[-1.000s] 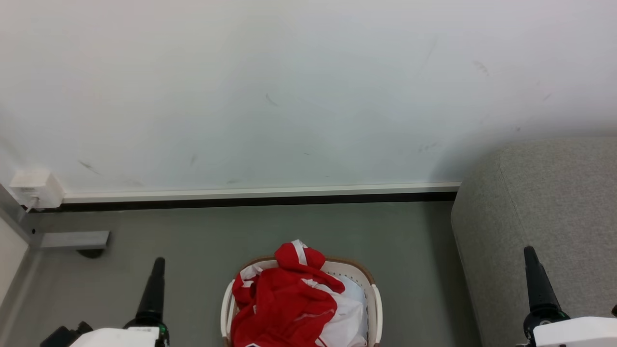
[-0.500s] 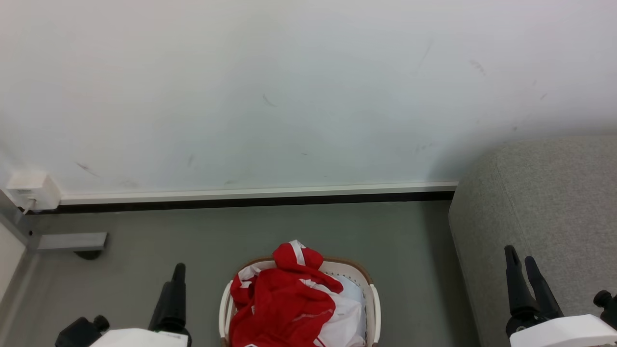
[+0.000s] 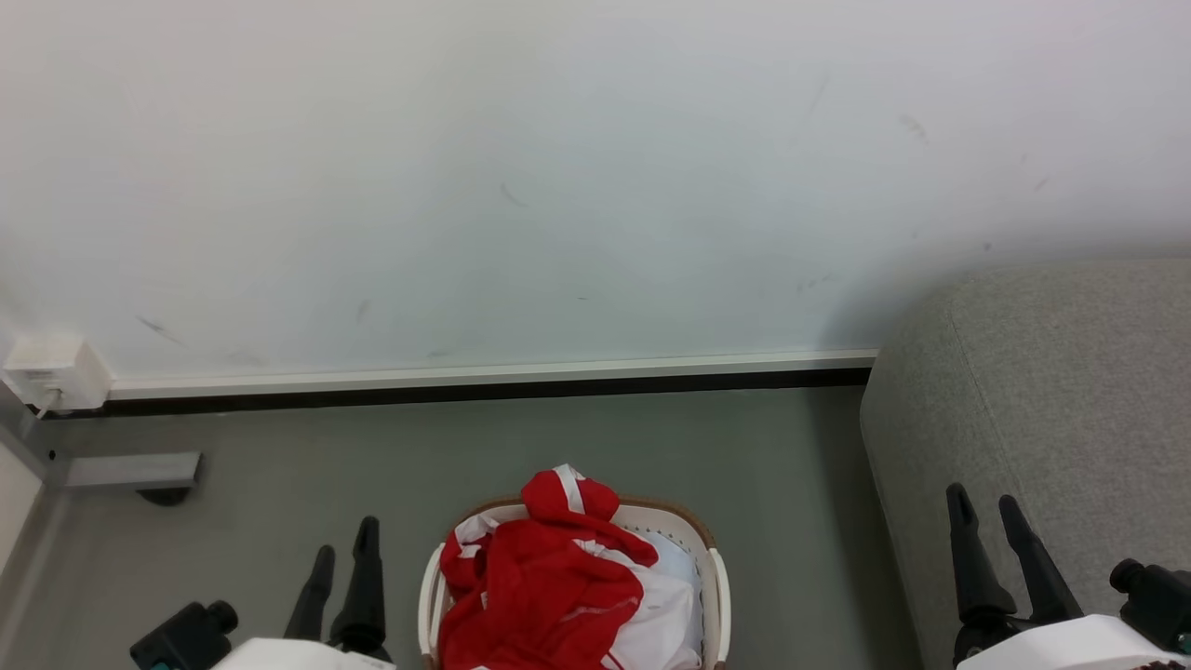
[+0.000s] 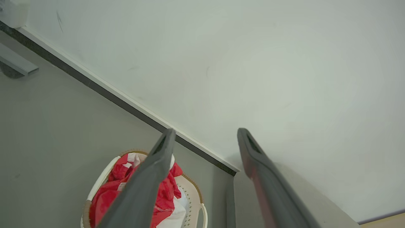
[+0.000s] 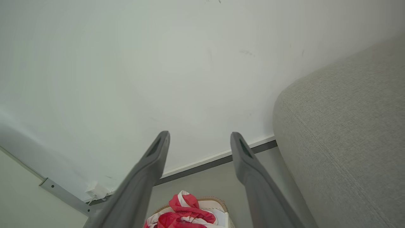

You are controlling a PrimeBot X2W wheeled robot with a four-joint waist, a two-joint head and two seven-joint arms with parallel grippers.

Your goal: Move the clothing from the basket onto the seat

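Observation:
Red clothing [image 3: 544,582] with white bands is heaped in the cream-white basket [image 3: 716,596] on the floor, bottom centre of the head view, spilling over its far rim. The clothing [image 4: 109,193] and basket [image 4: 197,202] also appear in the left wrist view, and the clothing [image 5: 186,212] in the right wrist view. The grey sofa seat [image 3: 1051,391] stands to the right. My left gripper [image 3: 346,542] is open, left of the basket. My right gripper [image 3: 982,502] is open in front of the sofa. Both are empty and clear of the clothing.
A white wall [image 3: 558,167] with a white and black skirting [image 3: 484,381] closes the far side. A white socket box [image 3: 46,372] and a grey metal bracket [image 3: 126,470] sit at the far left. Grey floor [image 3: 791,465] lies between basket and sofa.
Both grippers have turned at the wrist, so each now shows two separated fingers, and both have drawn inward towards the basket. The head view has shifted slightly.

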